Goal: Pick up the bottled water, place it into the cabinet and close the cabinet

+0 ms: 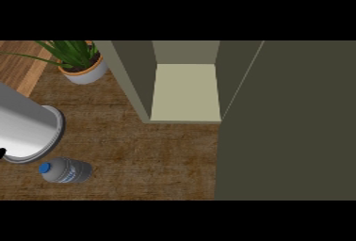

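The water bottle (67,171), clear with a blue cap, stands on the brown counter (153,155) at the lower left. Up and to its right is the olive cabinet, open, with a pale bare shelf (186,92) inside. Its open door (285,122) fills the right side of the view. A grey-white object with a round base stands at the left edge, just above the bottle. Of my left hand only a black sliver (2,153) shows at the edge, apart from the bottle. My right hand is out of view.
A potted plant (82,63) in a white pot stands at the back left, next to the cabinet's left wall. A lighter wooden strip (21,66) runs along the counter's far left.
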